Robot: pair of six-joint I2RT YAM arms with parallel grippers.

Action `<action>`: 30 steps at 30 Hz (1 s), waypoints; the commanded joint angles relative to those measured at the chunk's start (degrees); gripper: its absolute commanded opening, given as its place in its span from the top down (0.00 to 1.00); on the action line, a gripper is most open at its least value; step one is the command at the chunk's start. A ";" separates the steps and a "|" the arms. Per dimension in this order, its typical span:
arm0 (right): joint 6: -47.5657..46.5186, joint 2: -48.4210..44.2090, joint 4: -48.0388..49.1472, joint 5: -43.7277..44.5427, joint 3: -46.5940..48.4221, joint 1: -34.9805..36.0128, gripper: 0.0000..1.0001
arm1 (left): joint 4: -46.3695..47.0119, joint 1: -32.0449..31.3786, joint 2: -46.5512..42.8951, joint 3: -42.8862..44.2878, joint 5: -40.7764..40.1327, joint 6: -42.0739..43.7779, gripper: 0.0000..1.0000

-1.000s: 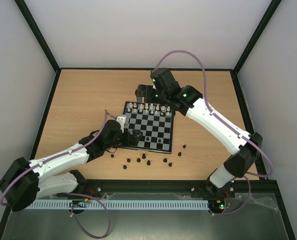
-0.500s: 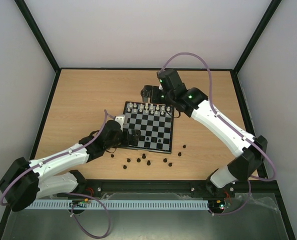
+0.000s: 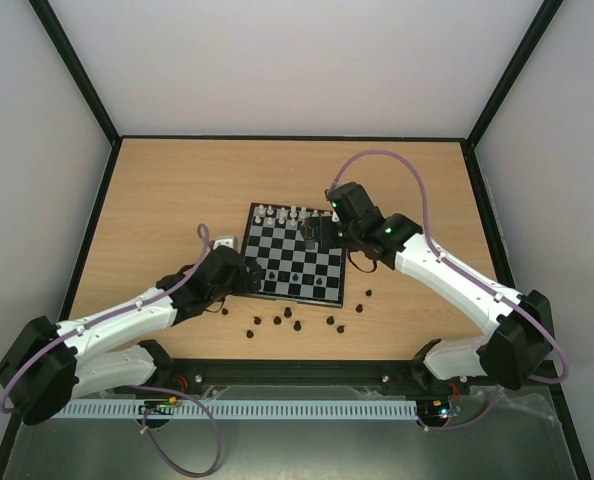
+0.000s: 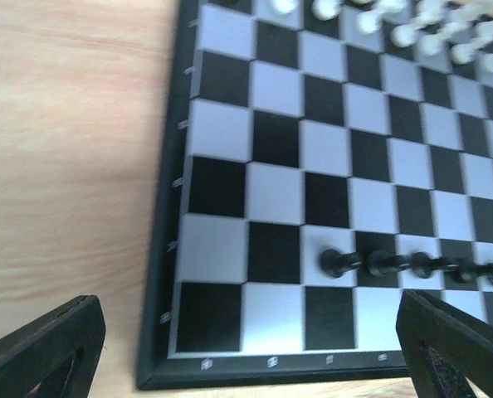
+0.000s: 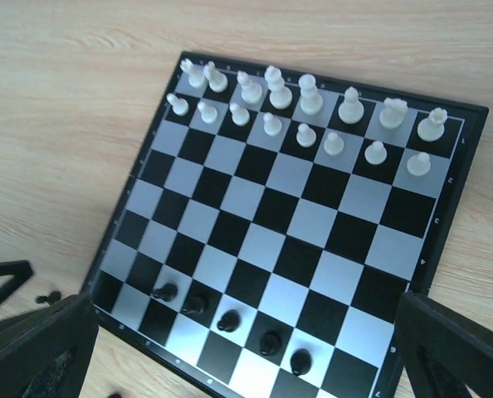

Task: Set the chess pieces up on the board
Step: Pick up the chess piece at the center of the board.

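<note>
- Tiny black chess pieces: five on the small black-and-grey checkered board, rest loose on the wooden desk off its near edge.
- Left gripper, open and empty at the board's near-left corner, looks closest.
- Right gripper, open too, is over the far side.

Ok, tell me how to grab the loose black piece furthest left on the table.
Probably from straight above, jaws closing across its upper body: the black piece sits low on the table, apart from the other loose pieces, both sides free.
</note>
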 commanded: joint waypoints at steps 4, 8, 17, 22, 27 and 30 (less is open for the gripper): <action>-4.81 -0.42 5.97 -1.24 -5.78 -0.15 0.01 | -16.42 0.32 -5.59 -1.84 -8.51 -12.17 0.01; -3.09 0.17 8.31 -6.40 -8.18 -0.17 0.01 | -20.56 -0.37 -8.57 -3.68 -9.10 -17.25 0.01; -2.38 -2.72 9.34 -10.05 -10.74 -0.19 0.01 | -23.75 -1.10 -10.83 -7.04 -9.81 -22.30 0.01; -2.47 -3.05 9.50 -10.75 -10.77 -0.15 0.01 | -22.30 -1.12 -6.94 -6.36 -10.57 -21.17 0.06; -2.56 -2.81 9.53 -10.80 -10.93 -0.19 0.01 | -21.45 -1.10 -4.03 -5.75 -11.97 -19.74 0.27; -2.59 -2.88 9.53 -10.67 -10.93 -0.08 0.01 | -21.28 -1.12 -2.58 -4.89 -13.23 -18.82 0.31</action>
